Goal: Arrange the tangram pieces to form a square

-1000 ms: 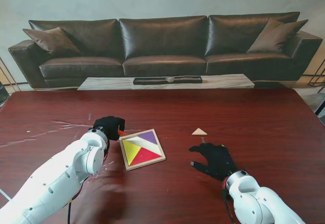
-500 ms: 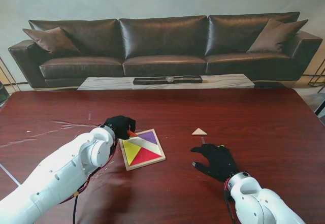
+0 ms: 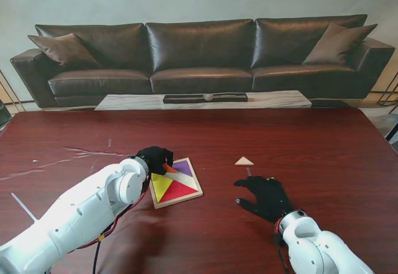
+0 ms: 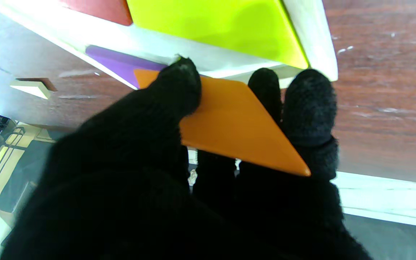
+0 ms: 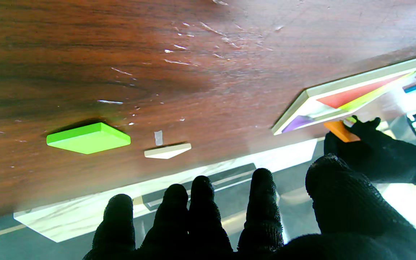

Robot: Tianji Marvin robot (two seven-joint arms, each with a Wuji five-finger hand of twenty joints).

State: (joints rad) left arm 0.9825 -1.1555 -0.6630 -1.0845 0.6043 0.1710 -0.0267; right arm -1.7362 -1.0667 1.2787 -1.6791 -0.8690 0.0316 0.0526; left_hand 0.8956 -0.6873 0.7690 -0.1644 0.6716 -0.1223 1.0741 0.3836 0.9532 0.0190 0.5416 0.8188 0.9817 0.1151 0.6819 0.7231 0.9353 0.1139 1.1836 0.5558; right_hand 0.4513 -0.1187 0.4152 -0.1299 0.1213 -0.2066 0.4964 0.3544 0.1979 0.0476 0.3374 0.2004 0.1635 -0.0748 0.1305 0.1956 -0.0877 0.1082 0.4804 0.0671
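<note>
A pale wooden tray [image 3: 180,201] lies left of the table's middle with yellow [image 3: 161,185], red [image 3: 180,191] and purple [image 3: 183,168] pieces in it. My left hand [image 3: 155,158] is shut on an orange parallelogram [image 3: 168,168], held over the tray's far left corner. In the left wrist view the thumb [image 4: 179,83] and fingers [image 4: 309,104] pinch the orange parallelogram [image 4: 229,122] just above the purple piece [image 4: 121,65]. My right hand [image 3: 264,194] is held open above the table, fingers spread. A pale triangle [image 3: 244,161] lies beyond it.
The right wrist view shows a green square piece [image 5: 89,139] lying near the pale triangle [image 5: 167,151]; only a sliver of it shows in the stand view. A leather sofa [image 3: 199,56] and a low coffee table [image 3: 205,100] stand beyond the far table edge.
My left hand has carried the orange parallelogram to the right, from beside the tray's left edge to over its far left corner. The right hand has barely moved.
</note>
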